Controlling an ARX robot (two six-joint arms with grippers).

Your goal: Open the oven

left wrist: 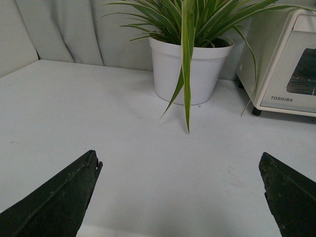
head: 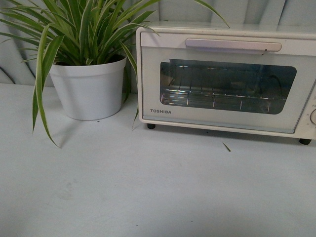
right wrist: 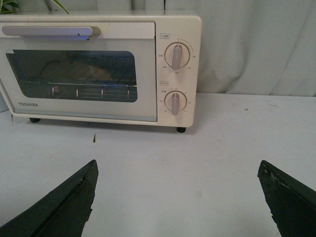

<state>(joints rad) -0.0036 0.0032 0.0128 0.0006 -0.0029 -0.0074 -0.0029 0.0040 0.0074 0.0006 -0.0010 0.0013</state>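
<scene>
The cream-white TOSHIBA oven stands at the back right of the white table, its glass door shut, with a long pale bar handle along the door's top and a wire rack behind the glass. It also shows in the right wrist view, with its handle, and partly in the left wrist view. My left gripper is open and empty over bare table, short of the plant. My right gripper is open and empty, facing the oven from a distance. Neither arm shows in the front view.
A white pot with a striped green plant stands left of the oven, its leaves overhanging the table and the oven's left edge. Two knobs sit on the oven's right panel. Grey curtain hangs behind. A small leaf scrap lies before the oven.
</scene>
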